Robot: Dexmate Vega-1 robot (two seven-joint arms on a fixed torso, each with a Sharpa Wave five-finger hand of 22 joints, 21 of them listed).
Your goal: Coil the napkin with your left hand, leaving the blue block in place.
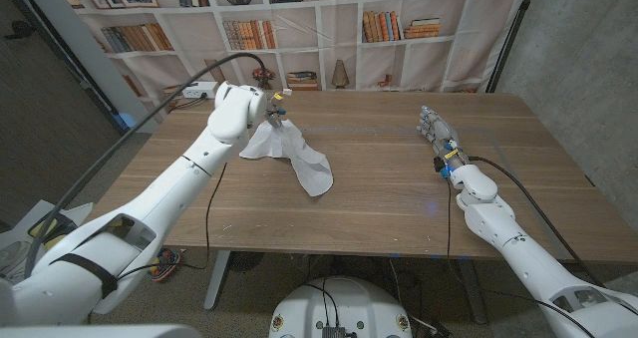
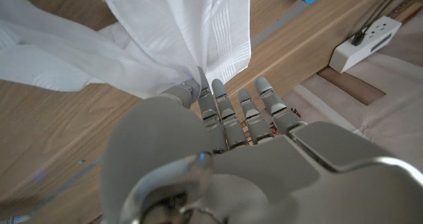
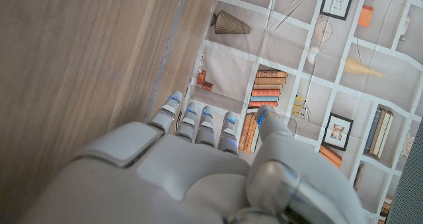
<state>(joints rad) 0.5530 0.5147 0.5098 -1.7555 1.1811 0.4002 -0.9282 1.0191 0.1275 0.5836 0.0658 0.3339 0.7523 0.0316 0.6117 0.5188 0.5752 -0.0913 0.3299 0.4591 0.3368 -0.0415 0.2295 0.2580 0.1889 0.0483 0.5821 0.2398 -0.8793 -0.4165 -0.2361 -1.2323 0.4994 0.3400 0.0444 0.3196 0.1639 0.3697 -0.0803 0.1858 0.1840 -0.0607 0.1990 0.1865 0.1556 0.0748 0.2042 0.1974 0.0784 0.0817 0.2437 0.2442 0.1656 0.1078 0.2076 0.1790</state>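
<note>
The left hand (image 1: 271, 107) is pinching the napkin (image 1: 295, 155), which is trailing from it diagonally toward the tabletop's (image 1: 379, 208) near edge.

The robot's left arm reached diagonally over the table toward its far left part, where the left hand (image 1: 271, 107) pinched a white napkin (image 1: 295, 151) between fingertips (image 2: 201, 92), lifting it in a peak. The right arm extended along the table's right side, its right hand (image 1: 436, 131) holding nothing, fingers (image 3: 198, 118) straight and together.
</note>
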